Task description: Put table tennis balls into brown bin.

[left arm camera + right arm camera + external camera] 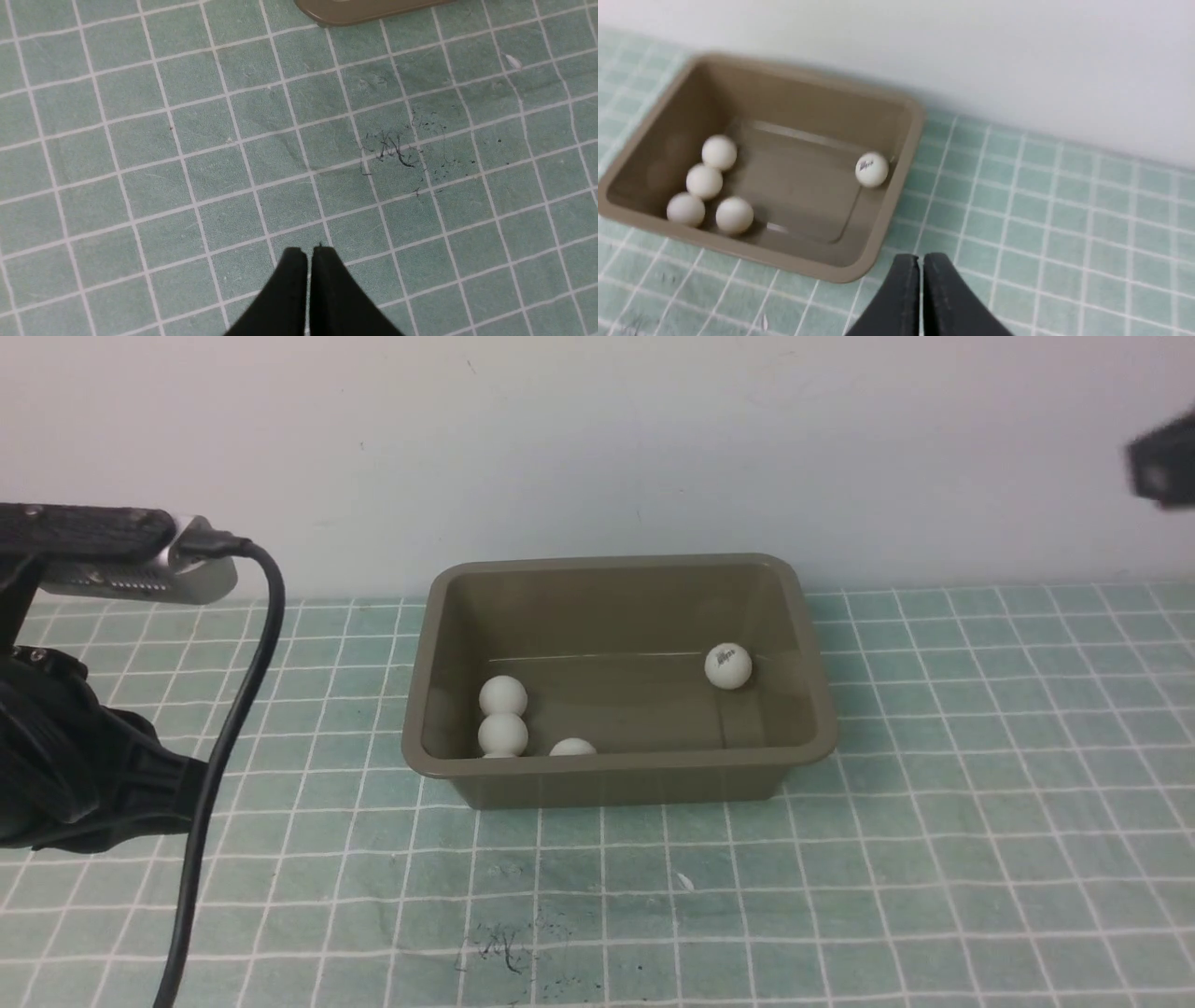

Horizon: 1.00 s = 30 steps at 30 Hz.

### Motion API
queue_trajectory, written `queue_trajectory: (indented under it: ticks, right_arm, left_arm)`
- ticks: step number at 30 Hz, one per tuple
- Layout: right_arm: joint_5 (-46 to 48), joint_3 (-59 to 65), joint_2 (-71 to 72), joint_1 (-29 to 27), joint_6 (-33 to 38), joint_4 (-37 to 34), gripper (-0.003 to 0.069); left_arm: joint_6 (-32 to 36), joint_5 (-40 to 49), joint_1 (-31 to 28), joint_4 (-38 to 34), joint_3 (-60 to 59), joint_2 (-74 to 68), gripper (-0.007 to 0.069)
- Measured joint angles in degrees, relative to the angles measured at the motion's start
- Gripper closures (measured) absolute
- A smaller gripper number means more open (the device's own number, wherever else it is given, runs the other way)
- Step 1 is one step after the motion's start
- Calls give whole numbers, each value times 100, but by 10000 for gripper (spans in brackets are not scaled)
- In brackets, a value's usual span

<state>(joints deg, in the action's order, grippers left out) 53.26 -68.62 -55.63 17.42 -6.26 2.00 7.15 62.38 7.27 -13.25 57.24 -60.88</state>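
Five white table tennis balls (734, 215) are held by the brown plastic bin (803, 267), which is seen ahead of the right pincer (920, 258) and off toward the robot's left. The right pincer's fingertips are brought together with nothing gripped between them, and the pincer is held up clear of the bin, presumably so that neither wall nor balls are knocked. The left pincer (309, 252) is likewise closed on nothing; it is held over the green gridded mat (224, 177), on the robot's left and nearer side of the bin, probably parked because its help is not needed.

Four balls are gathered at the bin's left end, farther from the right pincer, while the marked ball (872, 170) is set apart near the right wall, closer to it. Such scatter is likely explained by free rolling over the smooth floor; the balls are contained by the raised walls. The task is judged complete, and only a withdrawal of the right arm seems called for.

Small dark lettering is printed on the marked ball, but it cannot be read with certainty. No label is seen on the bin.
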Motion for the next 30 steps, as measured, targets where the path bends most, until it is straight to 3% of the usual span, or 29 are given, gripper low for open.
queue_trajectory:
  ticks: [5, 10, 15, 19, 30]
  right_arm:
    - [-1955, 2676, 3085, 0, -682, 547, 673]
    - [-2823, 4131, 5338, 0, -1514, 1039, 673]
    - [-2855, 4669, 5637, 0, -2181, 1571, 673]
    - [-3003, 4729, 5638, 0, -2270, 1663, 673]
    - [-3106, 4730, 5638, 0, -2270, 1778, 673]
  left_arm:
    - [0, -76, 0, -32, 0, 0, 629]
    - [0, -334, 0, -56, 0, 0, 629]
    - [5, -657, 0, -109, -58, 37, 629]
    - [57, -873, 0, -70, -366, 417, 629]
    - [108, -1505, 0, 16, -1873, 3822, 629]
